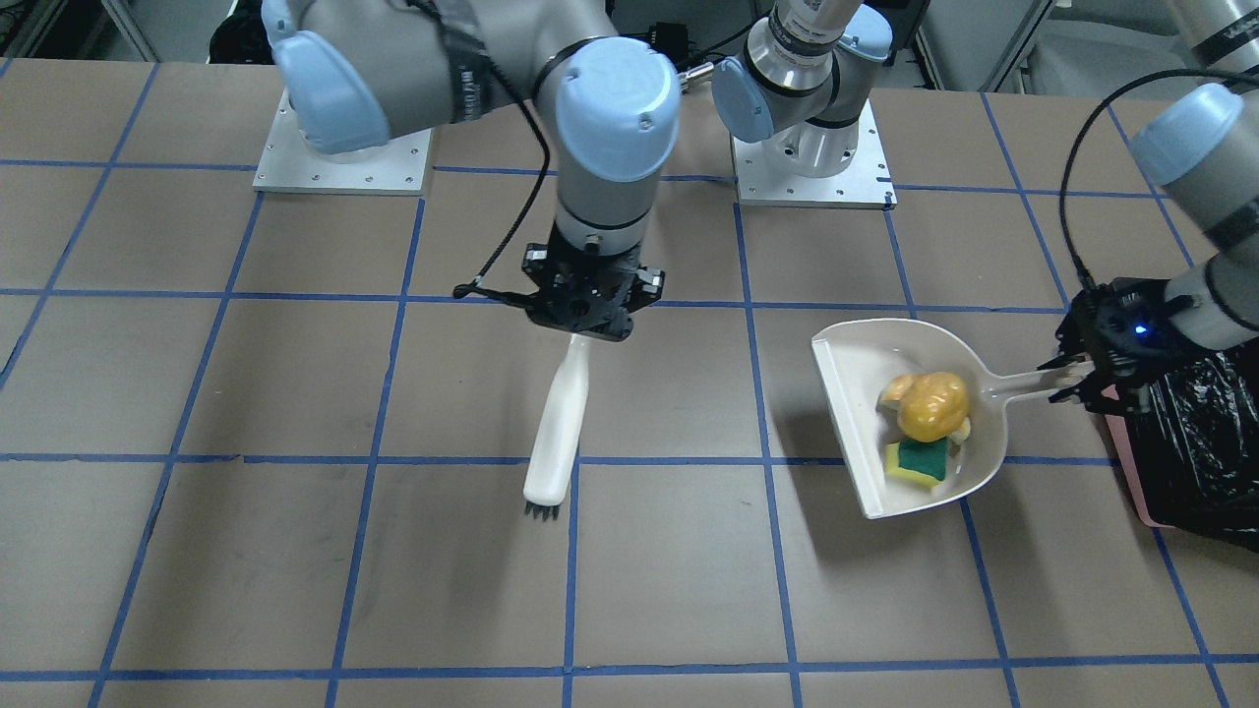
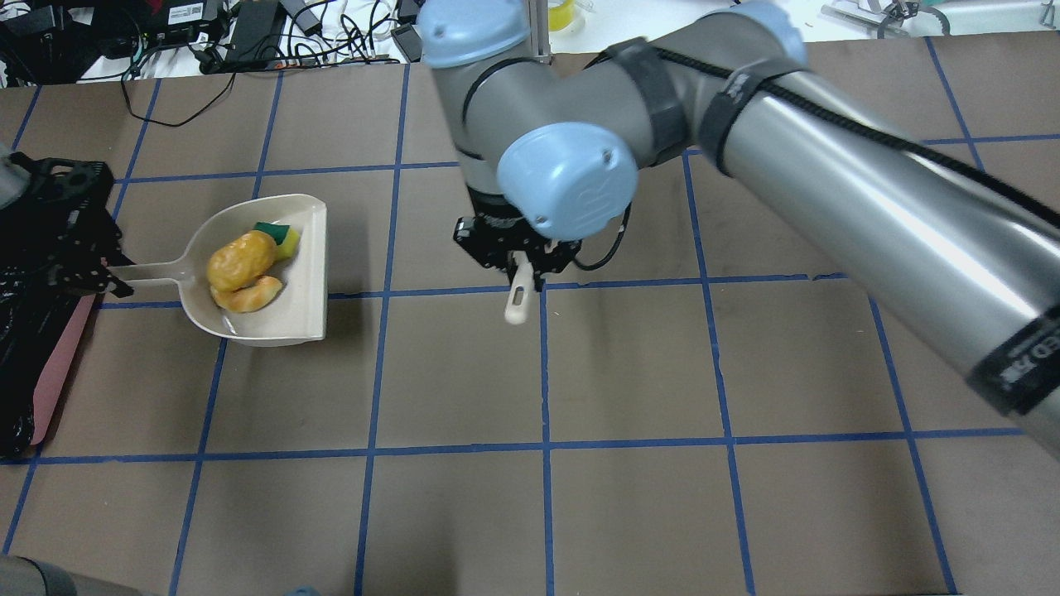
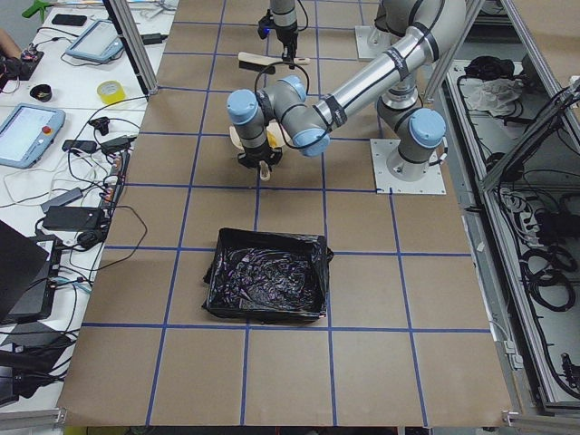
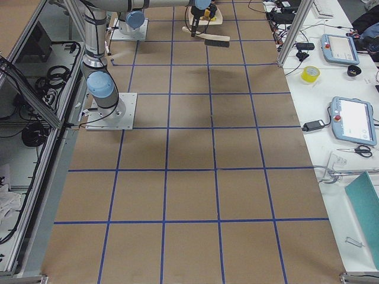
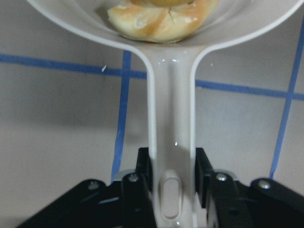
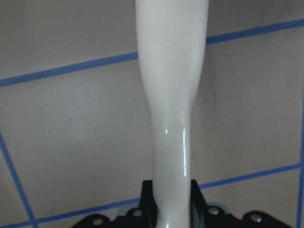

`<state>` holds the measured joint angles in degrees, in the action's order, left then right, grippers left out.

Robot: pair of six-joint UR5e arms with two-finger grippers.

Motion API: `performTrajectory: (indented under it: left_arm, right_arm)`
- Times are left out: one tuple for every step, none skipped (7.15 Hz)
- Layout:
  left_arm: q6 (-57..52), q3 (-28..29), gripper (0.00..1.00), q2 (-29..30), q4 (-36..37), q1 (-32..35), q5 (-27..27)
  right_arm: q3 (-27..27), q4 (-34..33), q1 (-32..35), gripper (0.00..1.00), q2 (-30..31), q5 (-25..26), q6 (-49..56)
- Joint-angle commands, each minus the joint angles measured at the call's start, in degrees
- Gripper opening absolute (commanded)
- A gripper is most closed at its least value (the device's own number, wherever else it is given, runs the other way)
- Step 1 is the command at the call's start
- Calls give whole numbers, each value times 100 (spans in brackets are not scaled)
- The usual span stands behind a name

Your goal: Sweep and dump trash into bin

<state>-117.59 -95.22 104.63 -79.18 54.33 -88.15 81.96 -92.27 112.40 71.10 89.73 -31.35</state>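
In the front-facing view, the right gripper (image 1: 582,329) hangs just left of the frame's centre above the brown table (image 1: 295,393) with its blue tape grid. Its fingers (image 6: 148,199) are pressed against both sides of the narrow end of the beige brush (image 1: 559,423). The brush runs from the gripper toward the lower edge of the frame and ends in short dark bristles (image 1: 542,510).

To the right, well apart from the brush, is the beige dustpan (image 1: 856,379), its straight open lip facing left in the frame. All three pieces of trash lie inside it. The yellow-orange potato toy (image 1: 932,405) sits in the middle of the pan. The golden croissant toy (image 2: 248,295) curves against it on the handle side and is partly hidden by it from the front. The green-and-yellow sponge piece (image 1: 920,460) lies just below the potato toy in the frame, touching it.

The dustpan's handle (image 1: 1023,382) points right into the left gripper (image 1: 1072,379). The wrist view shows its two black fingers (image 5: 144,171) pinching the end of the handle from either side.

At the right edge of the frame stands the bin (image 1: 1131,462), pink-sided and lined with a crinkled black bag (image 1: 1195,442). It lies directly right of and below the left gripper, and no trash shows in it.
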Motion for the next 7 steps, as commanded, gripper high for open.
performTrajectory:
  left_arm:
    - [-956, 957, 0, 119, -526, -911, -97]
    - [-1333, 1492, 0, 172, -485, -1176, -193]
    - [-1511, 1950, 0, 311, -467, -1318, -525]
    - [-1591, 2285, 0, 600, -458, -1694, -598]
    - [-1696, 2610, 0, 864, -301, -1828, -842]
    - [-1967, 2866, 0, 1058, 388, -1830, -1149]
    - [-2301, 2947, 0, 1190, 899, -1925, -1178]
  right_arm:
    - [66, -44, -1582, 0, 150, 247, 2010]
    - [84, -19, -2390, 0, 141, 238, 2785]
    - [310, -289, -3190, 0, 89, 229, 3785]
    - [712, -962, -3686, 0, 97, 325, 4143]
    - [1073, -1534, -3856, 0, 106, 631, 4459]
    - [1268, -1748, -4032, 0, 88, 616, 4610]
    - [1401, -1759, -4103, 0, 71, 625, 4638]
